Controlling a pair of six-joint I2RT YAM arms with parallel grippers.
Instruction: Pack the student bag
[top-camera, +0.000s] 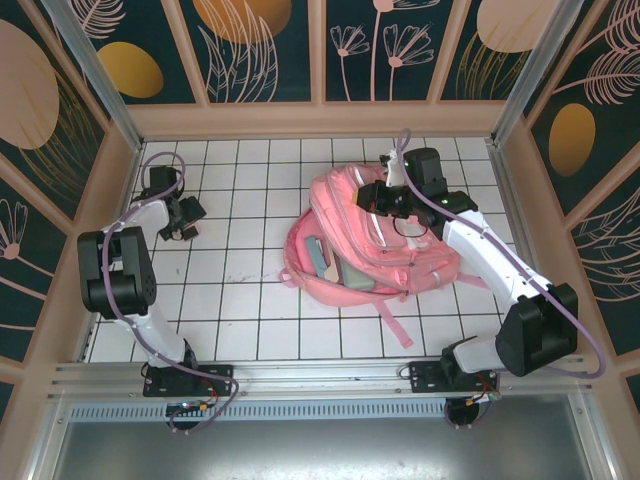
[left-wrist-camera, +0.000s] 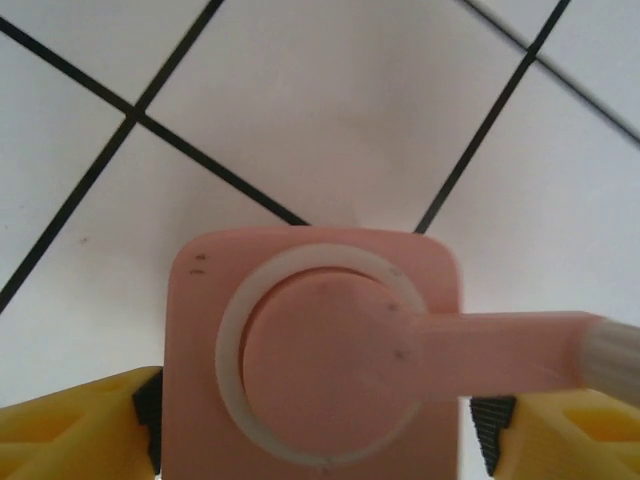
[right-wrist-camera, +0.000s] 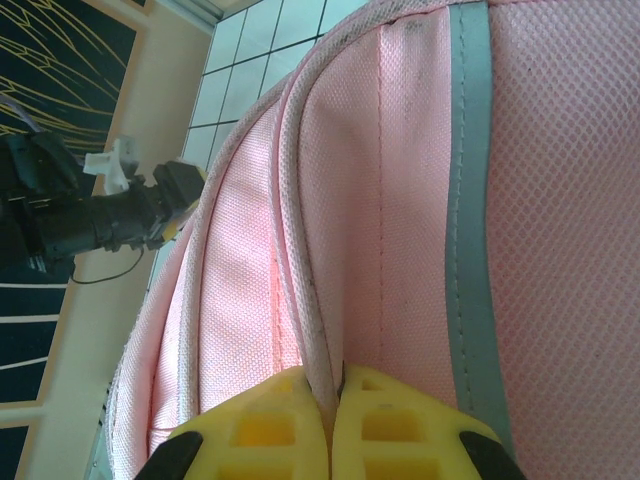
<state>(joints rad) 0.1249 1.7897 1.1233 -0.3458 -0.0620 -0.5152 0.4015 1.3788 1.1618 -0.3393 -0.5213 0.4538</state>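
Pinches the student bag (top-camera: 375, 240) by its edge, closes on a pink box (left-wrist-camera: 312, 340) off to the side.
Clamps the right tool (right-wrist-camera: 335, 385) tight on a corded seam, likely to hold the mouth agape; has the bag lying right of centre on the table (top-camera: 250, 290). Closes on the box with the left tool (left-wrist-camera: 315, 410), well apart, seemingly for loading.

One student bag (top-camera: 425, 265) lies toward 3 o'clock on the worktop (top-camera: 250, 300). Its open mouth shows three things: one teal item (top-camera: 317, 258), one beige item and one grey-green item (top-camera: 352, 272). There are two end effectors: the left end effector (top-camera: 188, 222) at 9 o'clock and the right end effector (top-camera: 380, 196) at 1 o'clock. There is one pink block (left-wrist-camera: 310, 360) bearing one white ring (left-wrist-camera: 228, 350).
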